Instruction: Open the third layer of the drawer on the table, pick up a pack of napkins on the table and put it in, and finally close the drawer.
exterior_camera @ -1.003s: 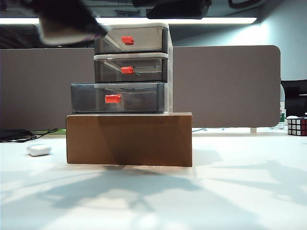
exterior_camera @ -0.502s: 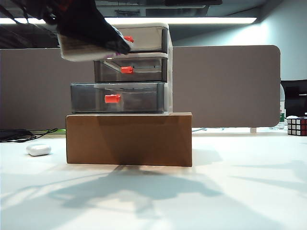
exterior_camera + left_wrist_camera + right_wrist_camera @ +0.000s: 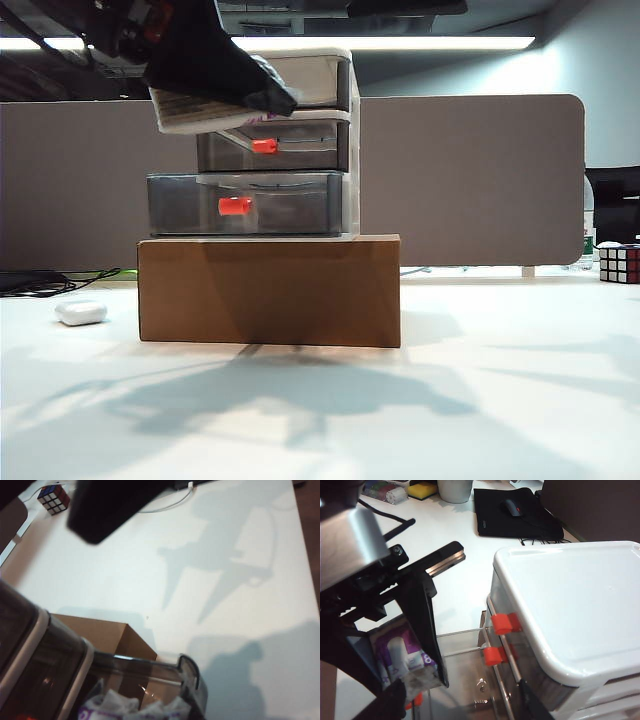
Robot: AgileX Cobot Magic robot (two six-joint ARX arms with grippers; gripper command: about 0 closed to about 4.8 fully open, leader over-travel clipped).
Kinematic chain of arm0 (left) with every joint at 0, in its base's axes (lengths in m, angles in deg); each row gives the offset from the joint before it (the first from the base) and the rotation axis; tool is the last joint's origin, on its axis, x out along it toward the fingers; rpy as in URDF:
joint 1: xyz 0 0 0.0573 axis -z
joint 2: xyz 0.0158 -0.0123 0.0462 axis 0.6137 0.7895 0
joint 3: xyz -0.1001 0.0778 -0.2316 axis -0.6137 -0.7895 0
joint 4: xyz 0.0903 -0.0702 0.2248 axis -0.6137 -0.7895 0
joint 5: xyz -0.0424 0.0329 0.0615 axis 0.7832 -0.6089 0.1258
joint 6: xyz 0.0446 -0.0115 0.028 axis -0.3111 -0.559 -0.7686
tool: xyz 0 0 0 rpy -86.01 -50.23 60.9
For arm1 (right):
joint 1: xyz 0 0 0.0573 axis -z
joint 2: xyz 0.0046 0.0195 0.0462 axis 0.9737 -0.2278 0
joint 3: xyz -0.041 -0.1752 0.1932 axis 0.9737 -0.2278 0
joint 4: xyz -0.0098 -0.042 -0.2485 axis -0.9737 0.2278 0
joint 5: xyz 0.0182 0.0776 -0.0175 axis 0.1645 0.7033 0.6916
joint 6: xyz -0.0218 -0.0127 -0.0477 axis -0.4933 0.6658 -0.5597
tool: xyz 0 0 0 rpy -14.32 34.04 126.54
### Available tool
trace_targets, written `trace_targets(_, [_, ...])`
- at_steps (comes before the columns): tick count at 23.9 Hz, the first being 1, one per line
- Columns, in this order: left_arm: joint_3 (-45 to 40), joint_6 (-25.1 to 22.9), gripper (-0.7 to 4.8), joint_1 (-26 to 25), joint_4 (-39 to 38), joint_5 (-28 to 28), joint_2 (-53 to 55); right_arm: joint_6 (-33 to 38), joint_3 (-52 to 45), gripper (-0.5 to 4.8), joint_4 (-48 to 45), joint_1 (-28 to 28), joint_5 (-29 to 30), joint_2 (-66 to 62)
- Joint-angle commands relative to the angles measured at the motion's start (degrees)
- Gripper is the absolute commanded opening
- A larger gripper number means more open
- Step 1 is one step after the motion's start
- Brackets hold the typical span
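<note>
A: Holding anything in the left gripper (image 3: 225, 85)?

B: Yes. Clenched on the pack of napkins (image 3: 195, 112), carried tilted, up in the air in front of the top tier of the drawer (image 3: 320, 140).

A: And beneath that gripper?

B: Right below, the third layer (image 3: 250, 203), pulled out, red handle showing. Lower again, a brown cardboard box (image 3: 270, 290) bearing the unit, standing on the table (image 3: 470, 400). Not yet resting inside, going by the exterior view.

A: Anything else down there?

B: Well below and off to its outer side, a small white case (image 3: 81, 312). Far across, a puzzle cube (image 3: 619, 263).

A: Right gripper (image 3: 463, 702)?

B: Released, fingers spread wide, grasping nothing. Hanging above the unit's white top, near the left gripper.
</note>
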Motion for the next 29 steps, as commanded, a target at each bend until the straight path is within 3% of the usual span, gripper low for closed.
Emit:
trace_targets(1, [0.2,-2.6,1.11,-0.1,1.0,1.9,0.6,0.2,0.3,3.06,-0.4,0.0,0.1,0.2])
trace_targets(9, [0.2,-6.9,1.11,-0.1,3.2,1.6,3.0,0.3,0.3,3.06,-0.3,0.0,0.2,0.2])
trace_targets(21, [0.2,-6.8,1.29,-0.1,5.3,-0.7,5.1,0.3,0.3,3.06,-0.1,0.0,0.3,0.2])
trace_targets(25, [0.2,-6.8,2.17,-0.1,5.3,-0.9,5.1,0.3,0.3,3.05,-0.1,0.0,0.3,0.2])
trace_targets(29, [0.2,-6.8,2.18,-0.1,5.3,-0.9,5.1,0.3,0.3,3.05,-0.1,0.0,0.3,0.2])
